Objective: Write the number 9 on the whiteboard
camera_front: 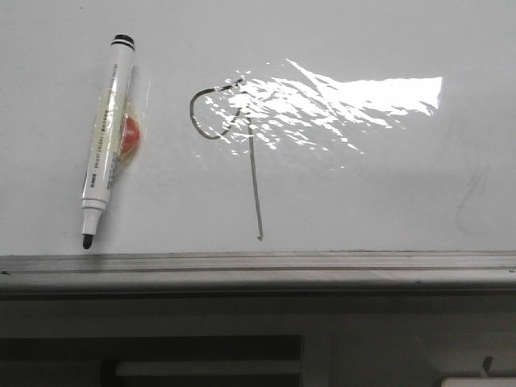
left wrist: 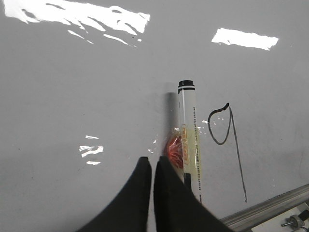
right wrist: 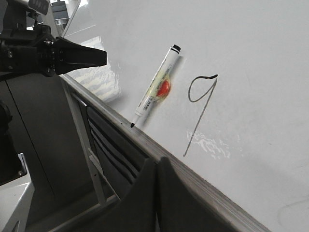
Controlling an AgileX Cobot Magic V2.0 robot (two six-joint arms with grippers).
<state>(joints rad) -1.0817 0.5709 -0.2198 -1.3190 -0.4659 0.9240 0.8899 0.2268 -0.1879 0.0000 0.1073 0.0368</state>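
While both pincers sit closed and empty, the number 9 lies apart from them on the whiteboard.

Both hands are showing matte black, tapering fingers: the left hand and the right hand, smooth and unmarked.

Bright overhead light throws a ragged glare patch across the glossy whiteboard in front of me. Below its near edge I see a dark slatted panel (horizontal gaps, mostly in shadow) and a pale metal frame leg beside it.
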